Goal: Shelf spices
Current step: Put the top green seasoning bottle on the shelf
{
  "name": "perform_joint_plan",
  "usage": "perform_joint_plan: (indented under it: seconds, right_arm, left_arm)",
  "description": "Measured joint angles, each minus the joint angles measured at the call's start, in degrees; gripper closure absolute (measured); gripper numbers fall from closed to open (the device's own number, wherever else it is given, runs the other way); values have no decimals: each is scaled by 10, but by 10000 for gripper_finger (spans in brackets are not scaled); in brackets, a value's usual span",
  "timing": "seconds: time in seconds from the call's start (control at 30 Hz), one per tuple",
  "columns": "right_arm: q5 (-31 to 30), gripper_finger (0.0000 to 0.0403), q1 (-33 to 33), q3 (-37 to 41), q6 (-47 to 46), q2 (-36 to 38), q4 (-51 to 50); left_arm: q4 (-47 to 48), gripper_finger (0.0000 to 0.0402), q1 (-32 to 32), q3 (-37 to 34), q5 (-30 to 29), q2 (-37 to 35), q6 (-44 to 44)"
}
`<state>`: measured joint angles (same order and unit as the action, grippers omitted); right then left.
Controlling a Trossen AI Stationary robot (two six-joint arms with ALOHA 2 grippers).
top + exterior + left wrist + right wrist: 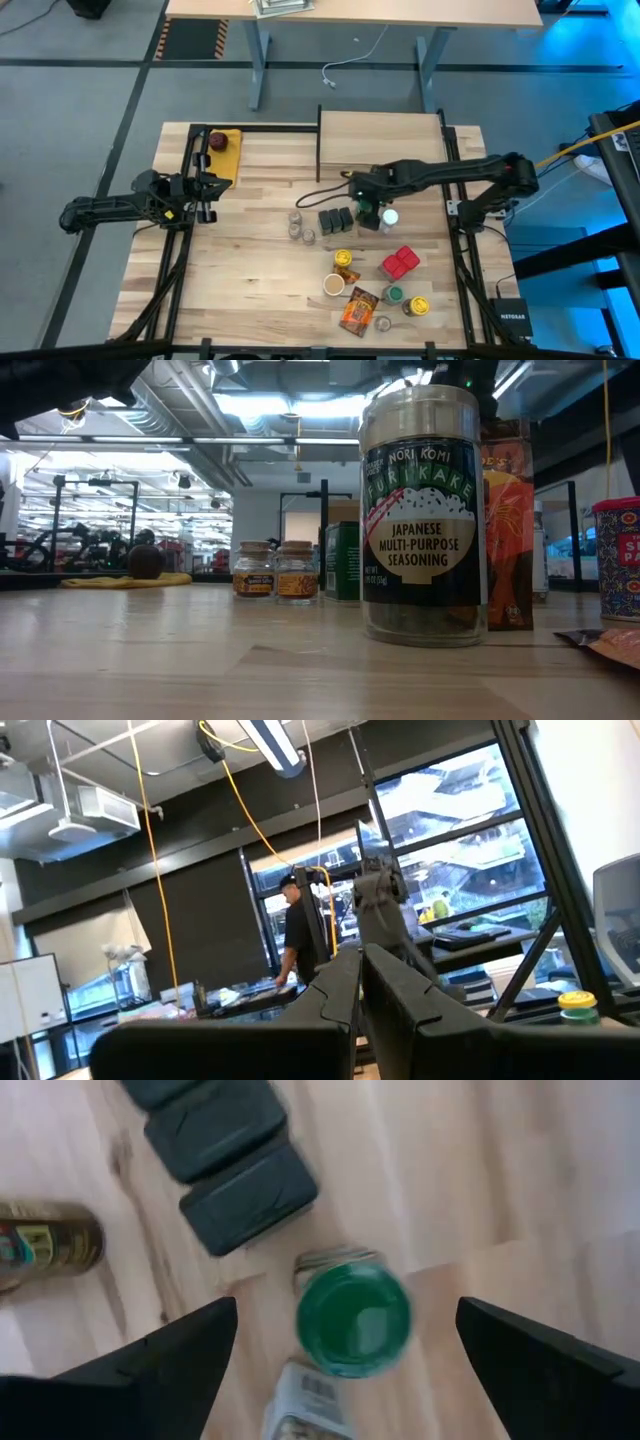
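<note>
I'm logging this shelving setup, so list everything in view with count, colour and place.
shelf: one, pale wood, table's far edge.
tins: three, dark, mid-table in a row.
green-lidded jar: one, between the right jaws, beside the tins.
small jars: two or three, left of the tins.
red boxes: two, right of centre.
orange packet: one, near edge.
furikake jar: one, dark label, closest to the low camera.
round thing on yellow pad: one, dark red, far-left corner.
left gripper: shut, waiting at left.
right gripper: open over the green-lidded jar.

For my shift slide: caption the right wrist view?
Right gripper, jaws open, hovers over a green-lidded jar beside dark tins.
</note>
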<state>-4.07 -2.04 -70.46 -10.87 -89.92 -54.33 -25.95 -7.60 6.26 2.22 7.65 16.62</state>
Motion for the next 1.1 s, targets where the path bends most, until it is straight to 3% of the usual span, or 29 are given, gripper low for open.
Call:
perform_joint_plan:
  seconds: [0.4,0.8,0.97,1.1]
  right_arm:
    - [6,33,1,0,11,-41,-4]
    - [-4,189,1,0,46,-42,-2]
    - [-4,192,1,0,56,-42,-1]
    - [-4,171,1,0,53,-42,-2]
  left_arm:
    - [1,391,0,0,0,0,-3]
    - [1,391,0,0,0,0,-3]
    - [1,391,0,0,0,0,-3]
    - [1,391,0,0,0,0,-3]
